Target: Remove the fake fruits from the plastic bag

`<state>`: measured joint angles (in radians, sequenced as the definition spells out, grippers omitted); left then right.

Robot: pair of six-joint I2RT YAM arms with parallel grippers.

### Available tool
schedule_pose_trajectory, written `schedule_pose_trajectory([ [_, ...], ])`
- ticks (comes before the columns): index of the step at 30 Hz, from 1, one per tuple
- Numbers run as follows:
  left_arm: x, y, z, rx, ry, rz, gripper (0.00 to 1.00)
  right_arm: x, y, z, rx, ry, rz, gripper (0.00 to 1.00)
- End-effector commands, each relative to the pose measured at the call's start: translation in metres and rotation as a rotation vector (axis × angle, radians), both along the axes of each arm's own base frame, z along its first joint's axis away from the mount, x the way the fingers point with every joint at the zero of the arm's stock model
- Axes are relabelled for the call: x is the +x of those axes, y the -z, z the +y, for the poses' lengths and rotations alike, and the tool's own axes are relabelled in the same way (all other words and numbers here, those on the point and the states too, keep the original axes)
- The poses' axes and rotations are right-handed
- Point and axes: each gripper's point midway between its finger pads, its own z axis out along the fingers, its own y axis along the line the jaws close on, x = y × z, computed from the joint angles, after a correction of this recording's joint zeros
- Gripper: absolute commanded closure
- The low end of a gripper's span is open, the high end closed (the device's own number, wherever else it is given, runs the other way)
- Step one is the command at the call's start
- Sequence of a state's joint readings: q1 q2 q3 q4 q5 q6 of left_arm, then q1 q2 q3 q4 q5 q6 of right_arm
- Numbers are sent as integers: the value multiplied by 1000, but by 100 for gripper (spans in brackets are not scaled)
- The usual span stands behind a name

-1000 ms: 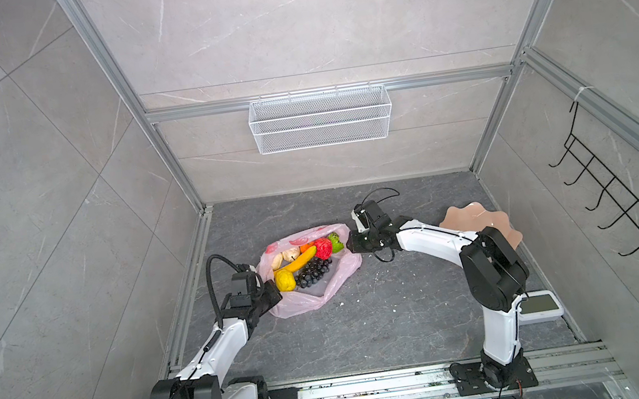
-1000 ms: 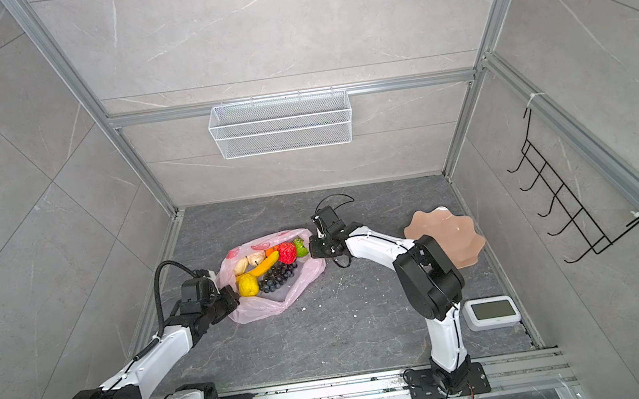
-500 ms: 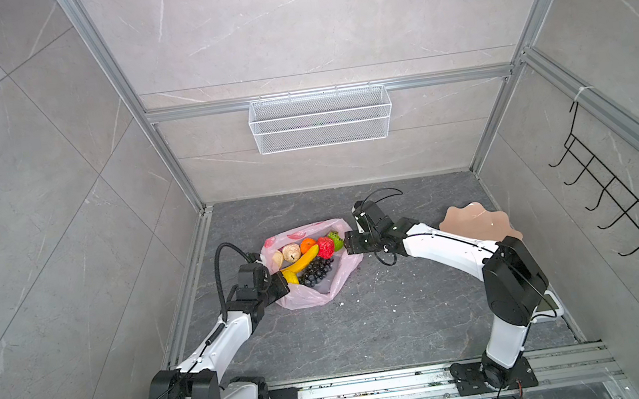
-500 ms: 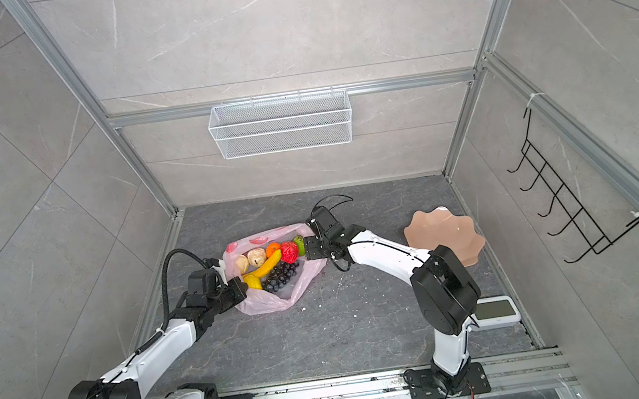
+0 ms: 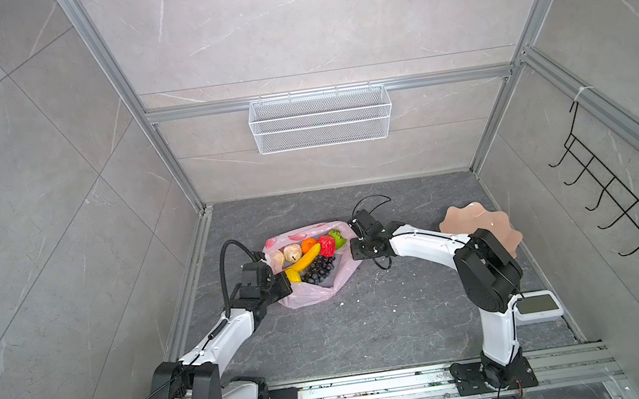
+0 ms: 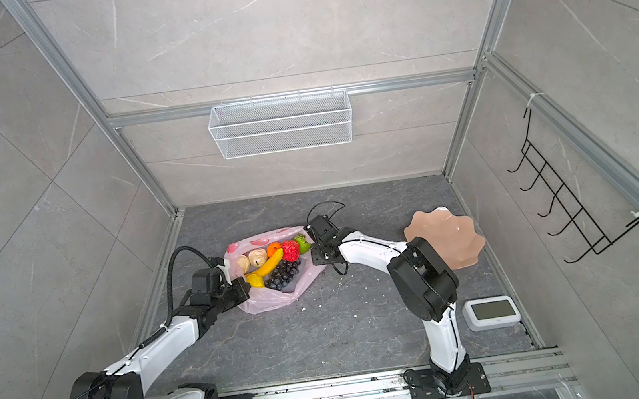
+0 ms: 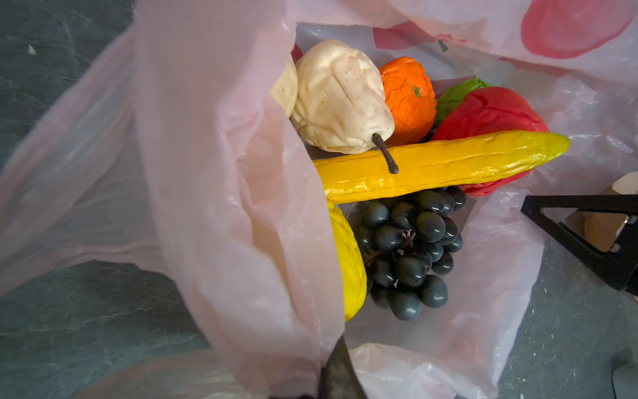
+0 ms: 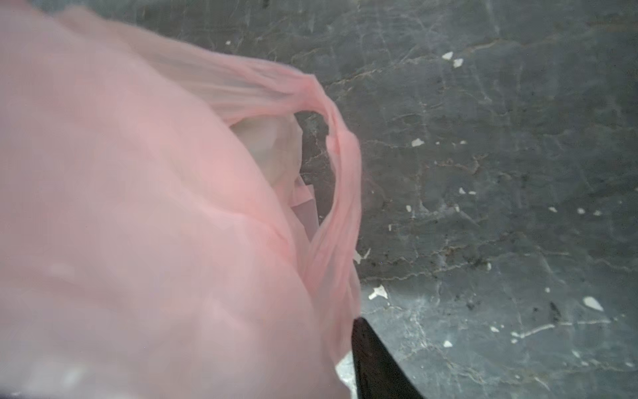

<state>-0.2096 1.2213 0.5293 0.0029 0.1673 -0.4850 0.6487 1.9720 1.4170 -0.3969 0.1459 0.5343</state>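
Observation:
The plastic bag (image 5: 313, 293) (image 6: 268, 299) lies on the floor with its mouth spread, pink and thin. Inside lie the fake fruits: a banana (image 5: 305, 257) (image 7: 431, 165), dark grapes (image 5: 318, 270) (image 7: 407, 252), a tangerine (image 7: 407, 100), a red berry (image 7: 490, 110), a green fruit (image 5: 337, 238), a beige fruit (image 7: 338, 100) and a yellow fruit (image 7: 348, 262). My left gripper (image 5: 285, 287) (image 7: 328, 352) is shut on the bag's near-left rim. My right gripper (image 5: 353, 246) (image 6: 313, 253) sits at the bag's right rim. One of its fingers (image 8: 373, 362) shows against the film (image 8: 138, 207), which hides the other.
A peach wavy plate (image 5: 476, 222) leans at the right behind my right arm. A white device with a screen (image 5: 537, 306) lies near the right arm's base. A wire basket (image 5: 320, 118) hangs on the back wall and a black hook rack (image 5: 620, 203) on the right wall.
My left gripper has moved right, in toward the fruits, taking the bag's rim with it. The right gripper has shifted left and nearer along the bag's right edge.

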Motion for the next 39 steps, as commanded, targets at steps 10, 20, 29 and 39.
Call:
schedule_pose_trajectory([
  [10,5,0,32,136,-136,2,100,25,-2,41,60,-66,-12,72],
  [20,1,3,49,150,-196,15,100,35,-8,81,77,-117,-23,76],
  [29,9,10,8,121,-33,37,100,30,-13,42,28,-51,-46,77],
  [39,8,13,-1,143,-7,49,100,21,-36,36,61,-55,-67,42],
])
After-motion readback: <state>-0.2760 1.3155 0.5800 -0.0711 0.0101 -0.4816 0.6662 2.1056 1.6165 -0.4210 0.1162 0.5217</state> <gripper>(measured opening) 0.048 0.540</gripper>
